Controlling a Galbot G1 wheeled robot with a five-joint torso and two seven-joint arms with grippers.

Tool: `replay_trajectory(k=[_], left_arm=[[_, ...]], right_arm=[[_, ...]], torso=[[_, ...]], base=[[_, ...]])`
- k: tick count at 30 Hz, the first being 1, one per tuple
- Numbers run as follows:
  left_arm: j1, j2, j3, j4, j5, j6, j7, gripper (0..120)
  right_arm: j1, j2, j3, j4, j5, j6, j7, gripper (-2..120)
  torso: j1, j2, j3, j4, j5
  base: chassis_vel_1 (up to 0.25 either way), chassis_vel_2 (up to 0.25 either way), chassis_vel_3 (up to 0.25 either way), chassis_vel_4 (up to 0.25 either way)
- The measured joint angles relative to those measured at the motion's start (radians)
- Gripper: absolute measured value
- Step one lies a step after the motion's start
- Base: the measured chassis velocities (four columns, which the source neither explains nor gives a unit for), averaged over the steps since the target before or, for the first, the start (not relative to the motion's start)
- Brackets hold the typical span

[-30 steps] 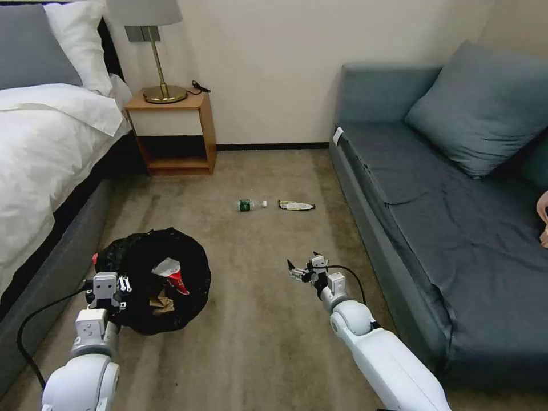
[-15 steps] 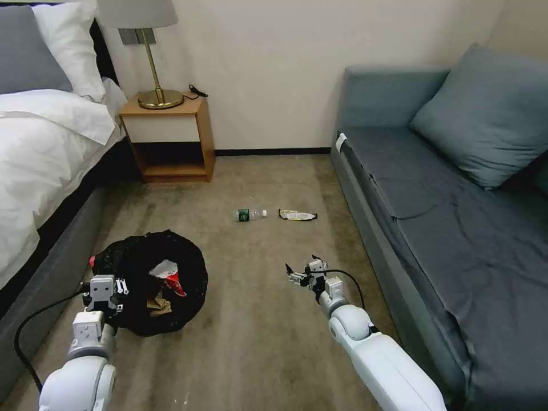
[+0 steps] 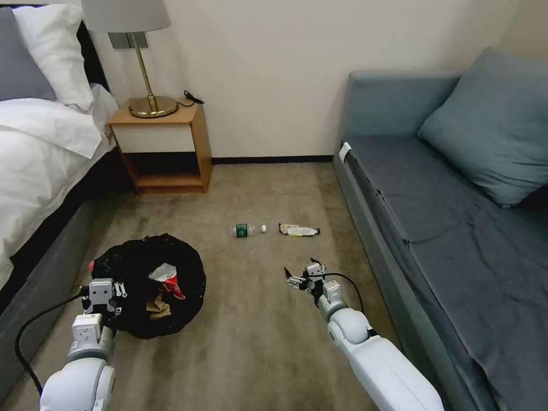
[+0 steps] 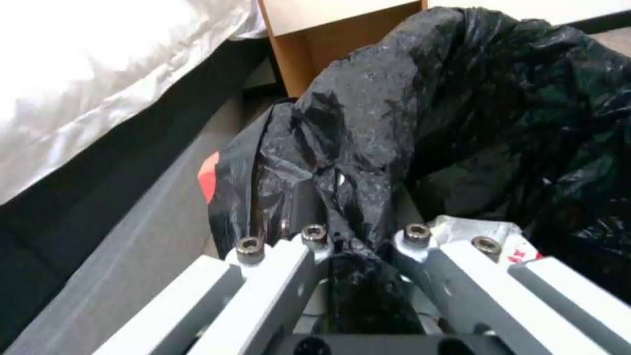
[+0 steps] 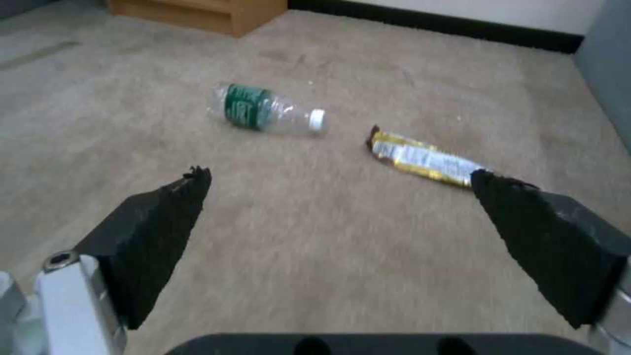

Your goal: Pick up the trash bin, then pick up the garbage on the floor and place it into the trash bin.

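Camera advanced; bottle (image 5: 266, 109) and wrapper (image 5: 424, 159) beyond spread right gripper (image 5: 338, 185).

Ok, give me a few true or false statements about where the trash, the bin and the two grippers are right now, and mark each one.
1. The left gripper is shut on the bin rim. True.
2. The bottle is in the bin. False: it lies on the carpet, beside the snack wrapper.
3. The right gripper holds the snack wrapper. False: its fingers are open and empty, above the carpet short of both pieces.
4. A red-and-white wrapper and brown paper are inside the bin. True.
5. The bin sits on the sofa. False: it is down by the bed.
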Motion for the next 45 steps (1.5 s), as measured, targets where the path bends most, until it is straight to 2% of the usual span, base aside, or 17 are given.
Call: replay_trajectory(k=[18,39,43,45], left_arm=[[-0.017,0.004,-0.002,0.038,-0.020,-0.010,-0.013,4],[-0.034,0.027,-0.006,0.069,-0.030,-0.010,-0.014,4],[-0.040,0.031,-0.008,0.077,-0.032,-0.007,-0.013,4],[-0.047,0.032,-0.008,0.084,-0.032,-0.005,-0.013,4]], right_arm=[[0.019,0.011,-0.042,-0.044,-0.041,0.008,-0.013,100],[0.104,0.015,-0.159,-0.117,-0.068,0.018,-0.039,100],[0.134,0.021,-0.199,-0.145,-0.078,0.024,-0.047,100],[0.199,0.010,-0.274,-0.172,-0.071,0.040,-0.073,100]], torso=[[0.000,0.000,0.000,0.0000,0.0000],[0.000,0.000,0.000,0.0001,0.0000],[0.000,0.000,0.000,0.0000,0.0001],[0.000,0.000,0.000,0.0000,0.0002]], base=[[-0.177,0.177,0.177,-0.169],[-0.153,0.150,0.148,-0.143],[-0.152,0.121,0.144,-0.153],[-0.137,0.123,0.138,-0.141]])
